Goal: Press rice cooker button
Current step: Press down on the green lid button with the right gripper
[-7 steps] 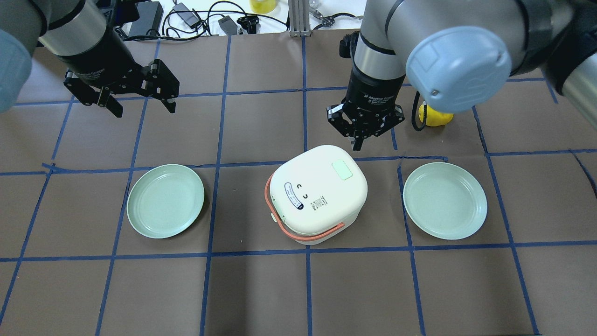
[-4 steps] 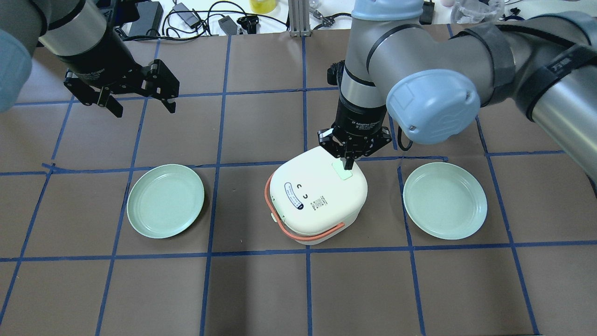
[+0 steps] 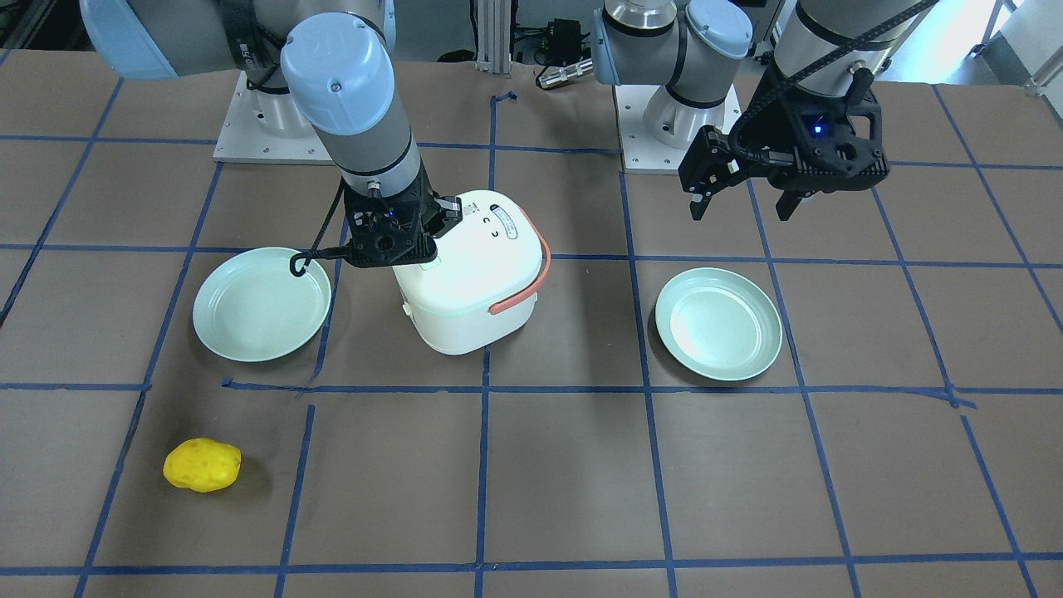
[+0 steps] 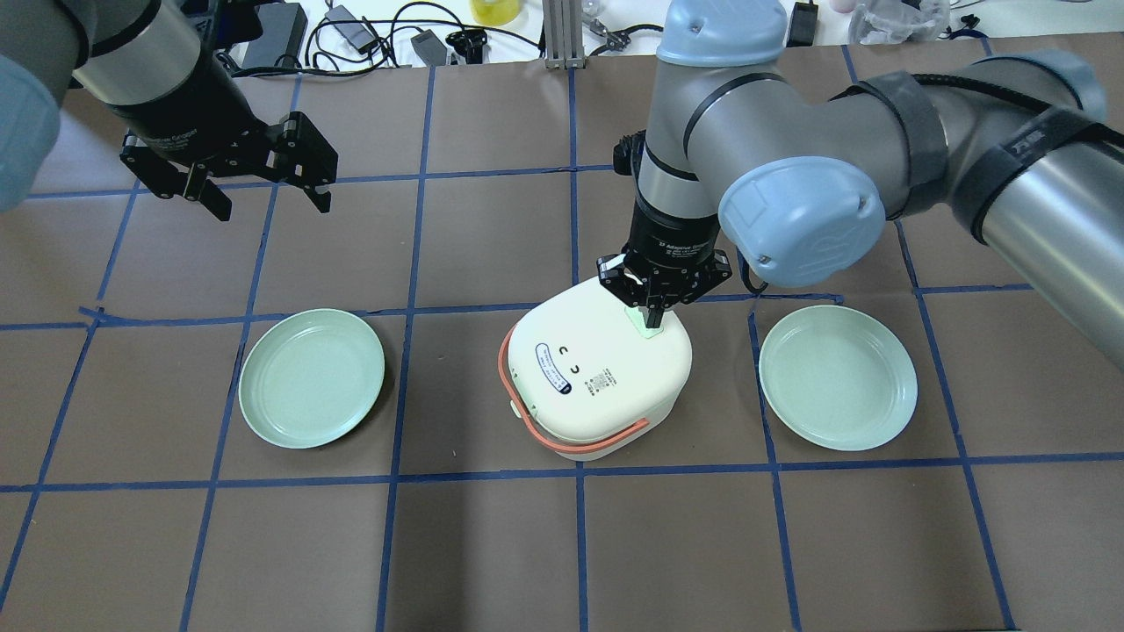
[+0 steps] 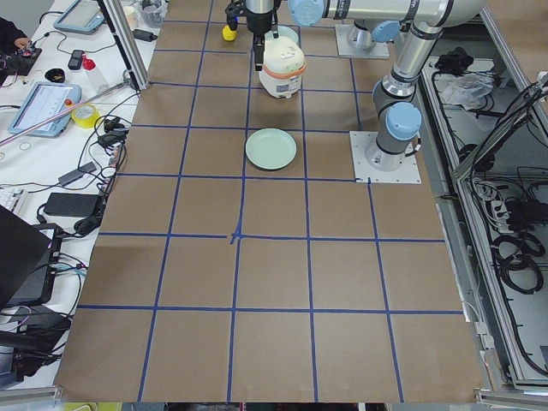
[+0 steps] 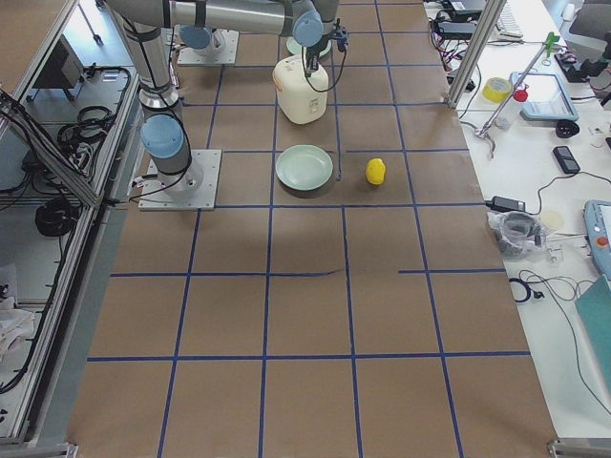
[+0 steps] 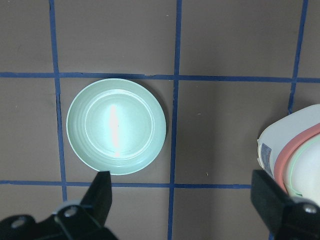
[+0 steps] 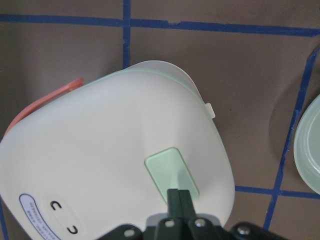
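Observation:
The white rice cooker (image 4: pixel 597 377) with an orange handle stands at the table's middle. Its pale green button (image 8: pixel 170 172) is on the lid's far right part. My right gripper (image 4: pixel 652 318) is shut, points straight down, and its joined fingertips (image 8: pixel 178 196) sit on the button's near end. It also shows in the front view (image 3: pixel 428 259), over the cooker (image 3: pixel 473 282). My left gripper (image 4: pixel 272 206) is open and empty. It hovers high over the table's far left, away from the cooker.
Two pale green plates lie beside the cooker, one on its left (image 4: pixel 312 377) and one on its right (image 4: pixel 839 377). A yellow lumpy object (image 3: pixel 202 465) lies on the far side of the table. Cables and gear lie past the table's far edge.
My right gripper moved from beyond the cooker toward me and down onto the green button. The left arm has not moved.

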`<move>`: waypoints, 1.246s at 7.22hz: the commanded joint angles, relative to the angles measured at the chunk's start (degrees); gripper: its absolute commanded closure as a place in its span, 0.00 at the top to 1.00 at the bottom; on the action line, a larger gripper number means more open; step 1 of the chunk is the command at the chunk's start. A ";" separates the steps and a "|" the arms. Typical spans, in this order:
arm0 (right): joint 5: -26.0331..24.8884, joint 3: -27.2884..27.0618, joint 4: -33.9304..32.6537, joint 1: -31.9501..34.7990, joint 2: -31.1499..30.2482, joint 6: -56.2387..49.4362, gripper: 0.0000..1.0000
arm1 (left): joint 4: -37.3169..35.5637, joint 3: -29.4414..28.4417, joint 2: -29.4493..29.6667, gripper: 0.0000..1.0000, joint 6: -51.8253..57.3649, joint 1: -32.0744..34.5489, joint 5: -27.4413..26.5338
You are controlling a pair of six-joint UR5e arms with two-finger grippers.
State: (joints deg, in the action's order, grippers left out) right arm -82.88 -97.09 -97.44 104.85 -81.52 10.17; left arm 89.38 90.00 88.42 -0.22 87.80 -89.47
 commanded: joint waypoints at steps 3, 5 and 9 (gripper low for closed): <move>0.00 -0.99 -0.65 0.00 0.31 0.02 0.00 | 0.00 0.00 0.00 1.00 0.04 0.00 0.00; 0.00 -1.35 -0.65 0.44 0.31 0.02 0.00 | 0.00 0.00 0.00 1.00 -0.05 0.00 0.00; 1.67 3.11 -0.48 0.70 -0.66 0.55 0.23 | 0.00 0.00 0.00 1.00 0.04 0.00 0.00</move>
State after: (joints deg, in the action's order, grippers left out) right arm -81.87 -96.40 -97.99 105.38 -81.78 10.58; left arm 89.39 90.00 88.42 -0.20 87.80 -89.47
